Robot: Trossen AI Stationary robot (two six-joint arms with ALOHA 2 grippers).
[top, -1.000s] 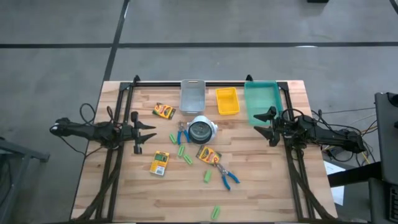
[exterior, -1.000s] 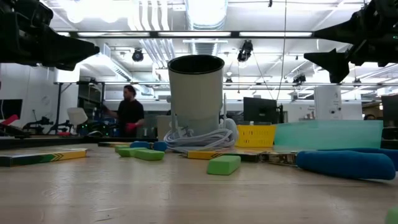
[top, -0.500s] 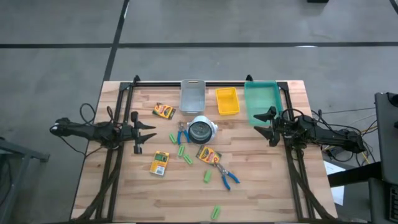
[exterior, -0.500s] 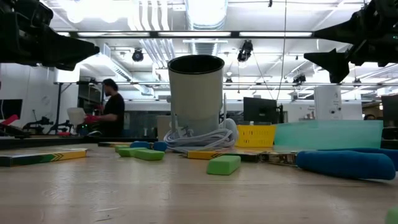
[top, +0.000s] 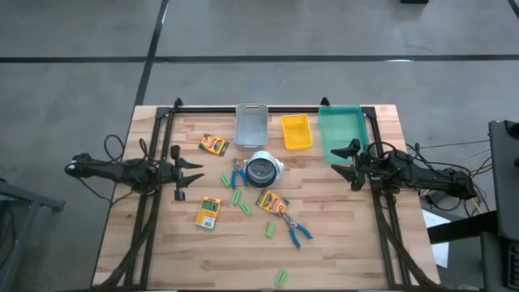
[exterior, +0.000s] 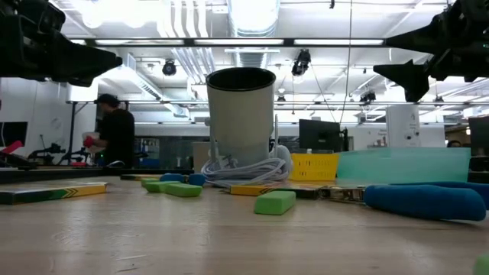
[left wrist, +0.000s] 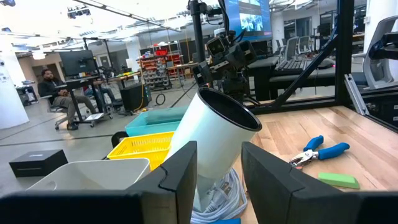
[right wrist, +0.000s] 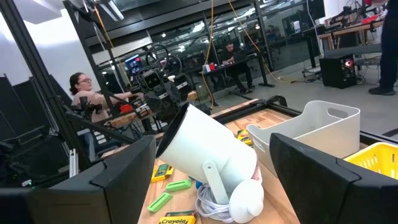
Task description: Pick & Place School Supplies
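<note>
Three yellow-and-green crayon boxes (top: 213,145) (top: 208,212) (top: 272,201) lie flat on the wooden table. Several light-green sticks (top: 245,208) (top: 271,230) (top: 281,276) lie scattered around them. Two blue-handled scissor-like tools (top: 238,173) (top: 293,229) lie flat, one beside the white cylinder and one nearer the front. My left gripper (top: 191,171) hovers open above the table's left side, pointing level toward the middle. My right gripper (top: 344,160) hovers open above the right side, facing it. Nothing is between either pair of fingers (left wrist: 180,180) (right wrist: 124,180).
A white cylinder with a coiled cable (top: 263,169) stands in the middle among the supplies. A grey bin (top: 251,124), a yellow bin (top: 296,131) and a teal bin (top: 340,132) line the far edge. People are in the room behind (exterior: 114,134).
Both arms and all things on the table have kept still. A person in the room behind the table has walked toward the left.
</note>
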